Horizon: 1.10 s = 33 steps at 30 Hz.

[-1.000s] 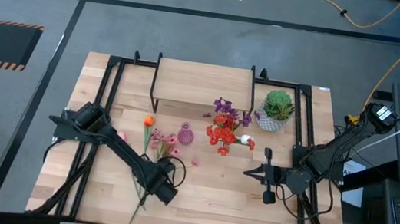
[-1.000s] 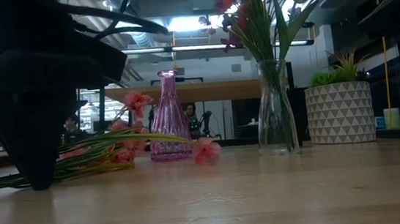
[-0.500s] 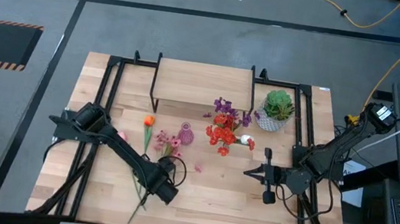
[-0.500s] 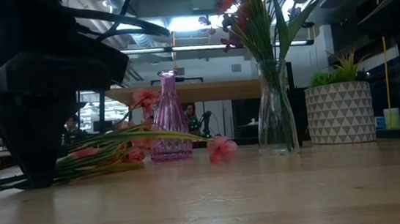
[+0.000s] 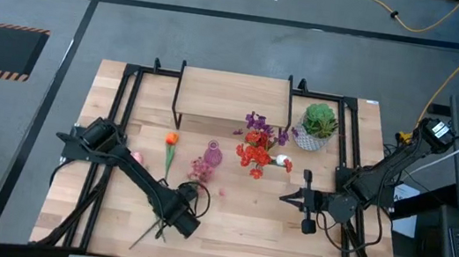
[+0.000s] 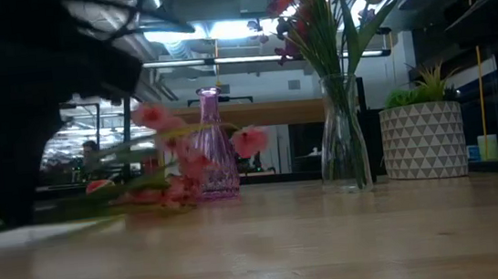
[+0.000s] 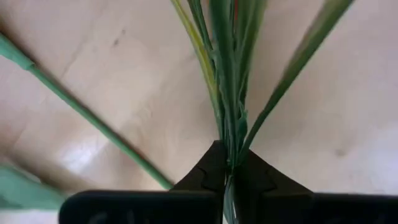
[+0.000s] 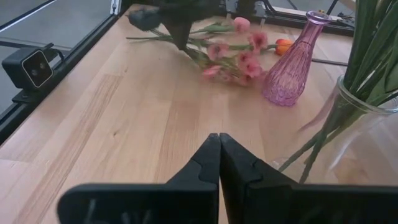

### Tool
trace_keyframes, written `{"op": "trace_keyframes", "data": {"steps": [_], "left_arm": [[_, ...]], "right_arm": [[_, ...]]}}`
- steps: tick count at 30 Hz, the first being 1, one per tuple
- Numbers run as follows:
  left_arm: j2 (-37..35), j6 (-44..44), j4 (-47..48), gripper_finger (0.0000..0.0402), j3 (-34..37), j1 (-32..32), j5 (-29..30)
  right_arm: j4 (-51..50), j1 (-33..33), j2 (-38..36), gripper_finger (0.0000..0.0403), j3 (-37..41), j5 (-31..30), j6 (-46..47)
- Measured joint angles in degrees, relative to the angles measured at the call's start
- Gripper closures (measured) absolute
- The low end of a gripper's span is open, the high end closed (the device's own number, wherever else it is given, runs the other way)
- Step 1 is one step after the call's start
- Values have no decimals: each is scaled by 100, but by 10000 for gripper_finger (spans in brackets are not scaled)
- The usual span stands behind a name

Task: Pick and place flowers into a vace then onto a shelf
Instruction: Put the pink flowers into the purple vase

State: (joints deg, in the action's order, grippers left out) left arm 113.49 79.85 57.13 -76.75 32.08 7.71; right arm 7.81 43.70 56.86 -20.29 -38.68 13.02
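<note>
My left gripper (image 5: 175,217) is shut on a sprig of small pink blossoms (image 5: 200,171), near the table's front left. The blooms (image 6: 249,141) stand beside a slim purple vase (image 5: 213,154). An orange tulip (image 5: 170,138) lies flat on the table left of that vase. A clear glass vase (image 6: 342,135) holds red and purple flowers (image 5: 254,145) and a white bud (image 5: 281,161). The shelf (image 5: 234,94) stands at the far edge. My right gripper (image 5: 306,208) waits shut above the table on the right. My left gripper pinches the sprig's bundle of green stems (image 7: 229,163) between its two fingers, well back from the blooms. The fingers come down from above and lie across the stems. The bloom end (image 6: 151,117) is tilted up off the table; a stem end (image 5: 142,236) sticks out behind the fingers.
A spiky green plant in a white patterned pot (image 5: 317,125) stands at the far right beside the shelf. Another green stem (image 7: 93,118) lies on the wood beside the held bundle. Black frame rails (image 5: 125,115) run along both sides of the table.
My left gripper has shut on the pink sprig's stems and shifted slightly toward the table's left. The sprig has turned about. Its bloom end has risen off the table and swung toward the purple vase, and its stem end has swung left.
</note>
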Motion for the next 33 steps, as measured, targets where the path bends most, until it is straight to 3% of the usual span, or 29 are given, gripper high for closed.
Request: {"op": "trace_keyframes", "data": {"steps": [9, 20, 33], "left_arm": [[-597, 54, -20, 393, -2, 336, 738], [-1530, 87, 27, 396, -7, 1261, 2412], [-1788, -215, 58, 397, -8, 1901, 4149]], "right_arm": [[0, 1, 0, 399, 0, 2, 1], [-2, -2, 2, 399, 0, 2, 2], [0, -1, 2, 399, 0, 2, 1]]}}
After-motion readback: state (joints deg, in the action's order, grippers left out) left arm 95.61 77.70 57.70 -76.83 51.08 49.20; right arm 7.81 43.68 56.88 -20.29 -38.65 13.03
